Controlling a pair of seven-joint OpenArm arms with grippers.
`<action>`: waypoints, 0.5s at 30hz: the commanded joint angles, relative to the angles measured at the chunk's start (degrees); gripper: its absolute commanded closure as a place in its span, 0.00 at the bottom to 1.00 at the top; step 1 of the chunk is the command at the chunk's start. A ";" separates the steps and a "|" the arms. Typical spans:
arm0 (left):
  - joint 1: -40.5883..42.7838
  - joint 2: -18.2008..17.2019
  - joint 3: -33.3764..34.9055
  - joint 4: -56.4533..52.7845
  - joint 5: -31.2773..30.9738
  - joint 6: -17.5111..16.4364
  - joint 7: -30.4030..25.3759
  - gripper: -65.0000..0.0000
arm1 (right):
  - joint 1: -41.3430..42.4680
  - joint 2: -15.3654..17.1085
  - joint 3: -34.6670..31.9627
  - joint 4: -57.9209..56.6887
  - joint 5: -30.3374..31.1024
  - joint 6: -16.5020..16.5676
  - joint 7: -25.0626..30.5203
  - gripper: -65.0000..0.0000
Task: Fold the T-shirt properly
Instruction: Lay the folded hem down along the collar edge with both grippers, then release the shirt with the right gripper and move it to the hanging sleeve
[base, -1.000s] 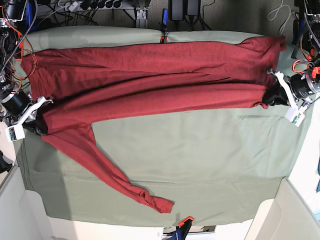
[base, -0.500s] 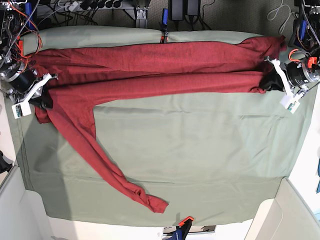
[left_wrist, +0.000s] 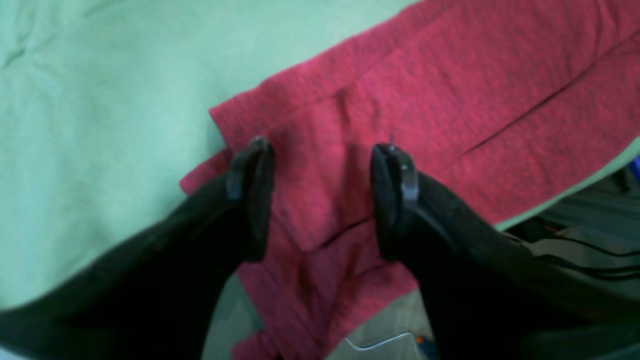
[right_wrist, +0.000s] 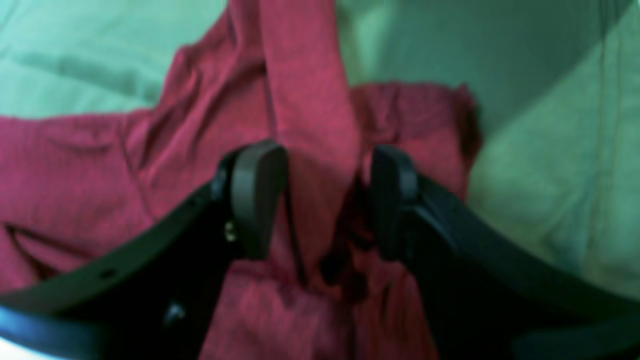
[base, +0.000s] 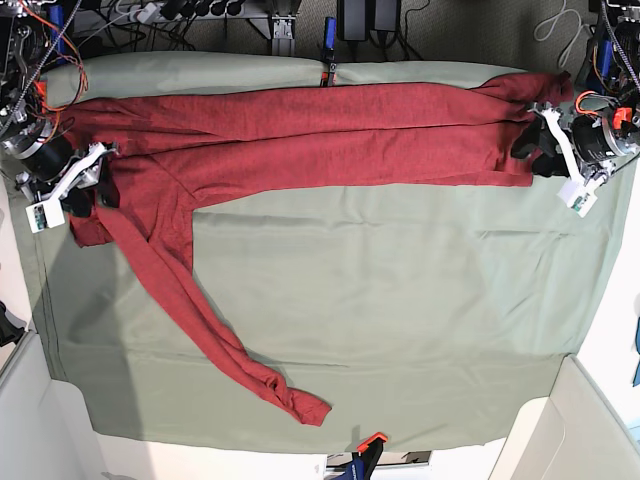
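Here the T-shirt (base: 300, 125) lies folded lengthwise into a long dark red band along the far side of the sage-green table cloth (base: 400, 300), running nearly the whole width of the table in the base view. One long sleeve (base: 200, 310) trails off from the band's left end and runs diagonally toward the near edge, its cuff crumpled close to the cloth's near hem.

The left gripper (left_wrist: 320, 195) hovers over the band's right end in the base view, its black jaws wide apart with red fabric lying flat and loose between them; the fingers (left_wrist: 250, 200) pinch nothing. In its wrist view, layered hems and a seam of the shirt cross under the jaws, and the table edge with cables shows at the lower right.

The right gripper (right_wrist: 320, 200) sits at the opposite end, jaws likewise spread wide. A bunched ridge of fabric rises between them, close to the inner pads, but the blur leaves it unclear whether it touches either one.

Around the work area, a blue-handled clamp (base: 328, 45) pins the cloth at the far edge, and an orange-tipped clamp (base: 368, 445) grips the near edge. Power strips and cables (base: 190, 10) crowd the floor beyond the table. Nothing else lies on the open green cloth nearer the camera.
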 joint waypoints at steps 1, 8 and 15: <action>-0.33 -1.27 -0.68 0.74 -2.12 -0.10 -0.59 0.48 | 1.97 0.90 0.50 0.87 0.79 -0.44 1.70 0.53; -0.37 -1.27 -0.68 0.74 -5.79 -0.10 -0.63 0.48 | 13.11 -1.73 0.48 0.81 -0.79 -1.97 3.06 0.53; -0.35 -1.27 -0.68 0.74 -5.77 -0.10 -0.59 0.48 | 28.13 -8.04 -3.96 -13.46 -10.43 -6.27 5.97 0.53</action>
